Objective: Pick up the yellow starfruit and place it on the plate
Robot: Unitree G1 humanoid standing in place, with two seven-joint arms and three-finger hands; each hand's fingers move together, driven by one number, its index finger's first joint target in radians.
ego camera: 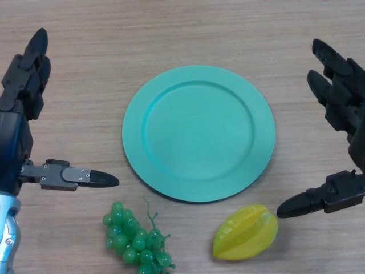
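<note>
The yellow starfruit (pixel 246 232) lies on the wooden table near the front edge, just below and right of the plate. The teal plate (pixel 198 132) sits in the middle of the table and holds nothing. My right hand (pixel 341 123) is at the right, open, fingers straight; its thumb tip ends just right of the starfruit, not touching it. My left hand (pixel 23 108) is open at the left edge, its thumb pointing toward the plate.
A bunch of green grapes (pixel 135 238) lies at the front, left of the starfruit and below the plate's left side.
</note>
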